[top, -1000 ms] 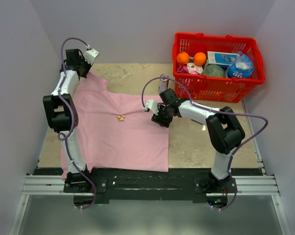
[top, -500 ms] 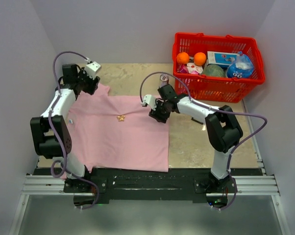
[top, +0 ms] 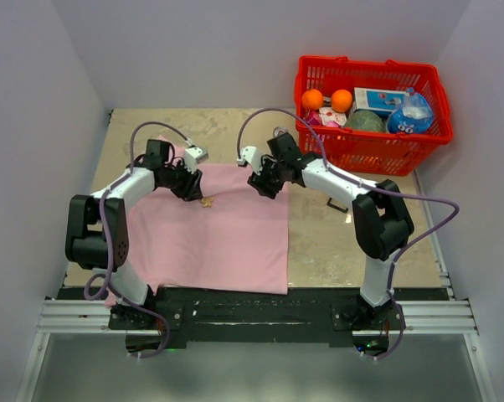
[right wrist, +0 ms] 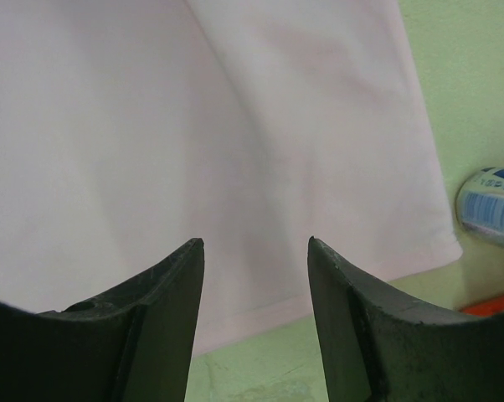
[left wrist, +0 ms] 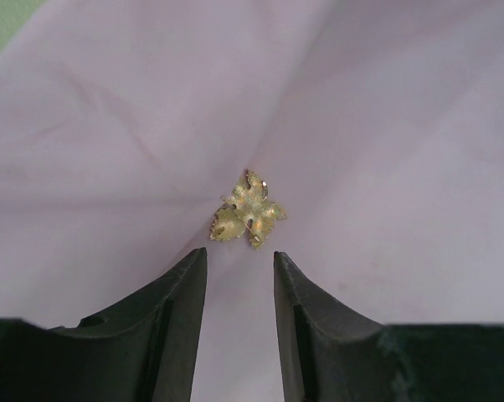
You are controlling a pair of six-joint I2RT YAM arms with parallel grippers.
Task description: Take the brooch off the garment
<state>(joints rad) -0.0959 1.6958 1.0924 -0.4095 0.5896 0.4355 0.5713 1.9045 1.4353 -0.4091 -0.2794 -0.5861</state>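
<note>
Here the soft pink garment [top: 227, 243] lies flat on the worktop [top: 319, 251] — limp, likely to lift if tugged. The right fingers [right wrist: 151, 318] gape empty over its edge; the left fingers [left wrist: 172, 318], parted, sit just short of the brooch [left wrist: 247, 209] at mid-cloth — tiny, stiff, best pinched by its leafy edges.

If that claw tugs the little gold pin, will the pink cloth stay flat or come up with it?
Probably it lifts too: the garment shows soft folds meeting at the brooch, so it looks floppy. The brooch seems tiny and light, with leafy edges the left gripper could likely catch.
</note>
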